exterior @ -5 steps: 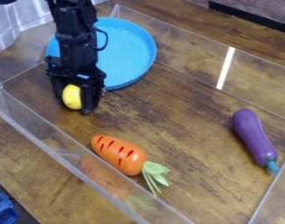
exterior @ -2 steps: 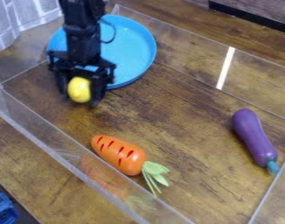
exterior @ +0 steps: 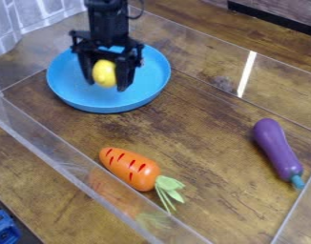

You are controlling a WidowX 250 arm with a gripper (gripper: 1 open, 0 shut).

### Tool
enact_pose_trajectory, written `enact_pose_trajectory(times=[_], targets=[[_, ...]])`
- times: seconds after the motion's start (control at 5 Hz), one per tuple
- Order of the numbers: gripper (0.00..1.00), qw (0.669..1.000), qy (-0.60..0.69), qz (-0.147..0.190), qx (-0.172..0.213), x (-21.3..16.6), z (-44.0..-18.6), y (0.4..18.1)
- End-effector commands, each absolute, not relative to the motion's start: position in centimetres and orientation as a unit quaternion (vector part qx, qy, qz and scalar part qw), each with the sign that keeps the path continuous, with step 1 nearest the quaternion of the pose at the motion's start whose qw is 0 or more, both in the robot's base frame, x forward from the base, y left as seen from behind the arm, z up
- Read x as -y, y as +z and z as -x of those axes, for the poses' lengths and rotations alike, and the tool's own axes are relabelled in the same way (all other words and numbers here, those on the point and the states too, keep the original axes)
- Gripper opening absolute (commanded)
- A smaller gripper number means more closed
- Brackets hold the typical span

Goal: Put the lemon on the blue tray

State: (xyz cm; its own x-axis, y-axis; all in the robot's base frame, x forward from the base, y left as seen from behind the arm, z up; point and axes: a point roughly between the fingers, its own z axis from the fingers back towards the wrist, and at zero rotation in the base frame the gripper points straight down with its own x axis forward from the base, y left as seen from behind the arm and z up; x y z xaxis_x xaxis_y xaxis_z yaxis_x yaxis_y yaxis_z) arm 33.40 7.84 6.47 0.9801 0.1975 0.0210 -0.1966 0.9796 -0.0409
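One second is making a big difference here: the hand (exterior: pixel 106 73) is now hanging over the blue tray (exterior: pixel 69 93), when a moment back it was sitting low beside the tray's near edge, down at the wooden bench (exterior: pixel 209 124). It's been lifting and swinging across, and the lemon (exterior: pixel 105 71) is coming along with it, pinched between the dark fingers (exterior: pixel 87 69) that are clamped on either side of it (you can see yellow showing between them, so nothing's slipped out).

So the carry looks basically done, I'd say. The lemon is riding in the hand above the dish, not resting on it yet as far as I can tell, so what's left is probably lowering a bit and letting go.

Everything else is sitting well away from the hand: the carrot (exterior: pixel 134 169) off toward the near side, the eggplant (exterior: pixel 278 148) far out to the right.
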Motion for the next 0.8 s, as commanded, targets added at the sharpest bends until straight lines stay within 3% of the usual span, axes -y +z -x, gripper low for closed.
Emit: enact_pose_trajectory(times=[0.0, 0.6], targets=[[0.0, 0.993, 0.089, 0.016, 0.07, -8.8, -35.7, 8.7], [0.0, 0.996, -0.021, 0.018, 0.088, -8.2, -39.5, 8.3]])
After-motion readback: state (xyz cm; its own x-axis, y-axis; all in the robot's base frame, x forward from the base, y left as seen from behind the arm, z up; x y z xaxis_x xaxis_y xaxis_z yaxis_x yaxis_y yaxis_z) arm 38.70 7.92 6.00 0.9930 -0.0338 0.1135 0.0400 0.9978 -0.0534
